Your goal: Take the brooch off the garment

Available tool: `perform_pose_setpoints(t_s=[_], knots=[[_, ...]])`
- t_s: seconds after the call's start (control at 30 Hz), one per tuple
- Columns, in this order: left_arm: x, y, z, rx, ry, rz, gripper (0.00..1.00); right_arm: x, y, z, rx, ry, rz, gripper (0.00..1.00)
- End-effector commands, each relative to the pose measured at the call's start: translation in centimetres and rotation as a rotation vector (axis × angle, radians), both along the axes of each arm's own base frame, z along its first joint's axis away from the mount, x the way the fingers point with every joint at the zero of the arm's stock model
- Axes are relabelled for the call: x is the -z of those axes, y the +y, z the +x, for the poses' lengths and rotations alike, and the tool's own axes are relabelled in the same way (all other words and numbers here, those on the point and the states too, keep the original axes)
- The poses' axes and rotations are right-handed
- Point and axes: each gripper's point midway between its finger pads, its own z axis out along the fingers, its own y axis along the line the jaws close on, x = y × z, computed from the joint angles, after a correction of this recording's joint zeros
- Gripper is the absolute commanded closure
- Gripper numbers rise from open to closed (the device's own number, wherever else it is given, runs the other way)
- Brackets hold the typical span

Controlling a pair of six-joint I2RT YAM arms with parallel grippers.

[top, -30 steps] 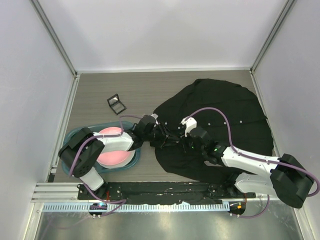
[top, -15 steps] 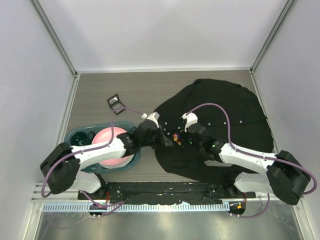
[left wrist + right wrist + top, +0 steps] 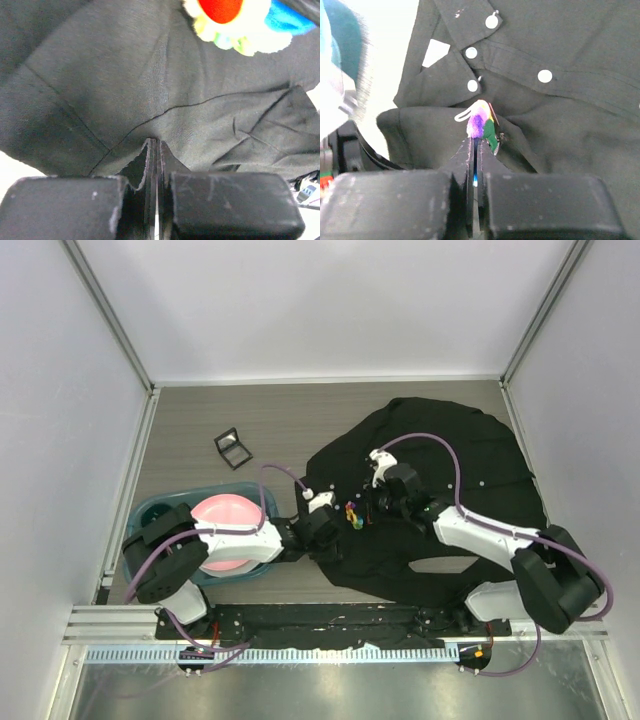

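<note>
The right claw [image 3: 475,146] is pressed together on the flower brooch [image 3: 481,125], at the 8 o'clock side of the black shirt [image 3: 470,455] on the desk [image 3: 200,420]. The left claw [image 3: 156,150], at the brooch's 7 o'clock, pinches shirt fabric.

A grey wood-grain tabletop [image 3: 200,420] runs back to plain white walls [image 3: 320,310]. On its near left side sits a teal plastic tray [image 3: 150,508] with a round pink plate [image 3: 225,508] in it. Farther back, apart from the tray, is a small black square frame [image 3: 232,448], set askew to the table's edges. A white toothed strip [image 3: 270,652] lines the near edge.
</note>
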Motion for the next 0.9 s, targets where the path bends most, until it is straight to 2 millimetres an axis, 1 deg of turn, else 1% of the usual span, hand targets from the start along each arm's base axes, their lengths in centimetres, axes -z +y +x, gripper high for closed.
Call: perform_pose_setpoints(t_s=[0.0, 0.03, 0.1, 0.17, 0.2, 0.23, 0.33, 0.4, 0.43, 0.47, 0.5, 0.53, 0.6, 0.7, 0.87], knots=[[0.7, -0.6, -1.3, 0.022, -0.014, 0.035, 0.99, -1.8, 2.5, 0.4, -0.122, 0.086, 0.154, 0.99], [1.1, -0.5, -1.6, 0.026, -0.003, 0.041, 0.99, -1.7, 2.8, 0.2, -0.132, 0.114, 0.175, 0.99], [1.6, -0.8, -2.6, 0.044, 0.025, 0.044, 1.00, -0.8, 3.1, -0.2, -0.164, 0.178, 0.189, 0.99], [1.9, -0.9, -3.5, 0.056, 0.037, 0.048, 1.00, 0.0, 2.8, -0.4, -0.154, 0.226, 0.190, 0.99], [1.9, -1.0, -3.8, 0.060, 0.036, 0.048, 1.00, 0.4, 2.8, -0.9, -0.164, 0.257, 0.200, 0.99], [1.9, -1.1, -4.1, 0.062, 0.038, 0.046, 1.00, 0.7, 2.5, -0.7, -0.154, 0.273, 0.207, 0.99], [1.8, -1.4, -5.1, 0.072, 0.045, 0.038, 1.00, 1.3, 1.9, -0.7, -0.138, 0.332, 0.229, 0.99], [1.7, -1.4, -5.6, 0.079, 0.039, 0.040, 1.00, 1.1, 1.7, -0.6, -0.142, 0.353, 0.244, 0.99], [1.6, -1.2, -5.6, 0.076, 0.037, 0.047, 1.00, 0.6, 1.6, -0.4, -0.141, 0.330, 0.249, 0.93], [1.6, -1.0, -5.5, 0.072, 0.031, 0.054, 1.00, 0.4, 1.3, -0.1, -0.127, 0.310, 0.238, 0.82], [1.2, -1.0, -5.3, 0.067, 0.019, 0.050, 1.00, 0.2, 1.1, 0.0, -0.120, 0.292, 0.230, 0.67], [1.0, -0.7, -5.0, 0.056, 0.003, 0.066, 1.00, -0.8, 1.0, 0.3, -0.115, 0.246, 0.234, 0.61], [0.5, -0.7, -4.6, 0.055, -0.015, 0.075, 1.00, -1.1, 1.1, -0.1, -0.132, 0.215, 0.226, 0.50], [-0.1, -0.8, -4.4, 0.052, -0.029, 0.065, 1.00, -1.0, 1.1, -0.6, -0.139, 0.177, 0.194, 0.44], [-0.2, -1.0, -4.4, 0.055, -0.028, 0.058, 1.00, 0.0, 0.9, -0.8, -0.121, 0.134, 0.151, 0.41]])
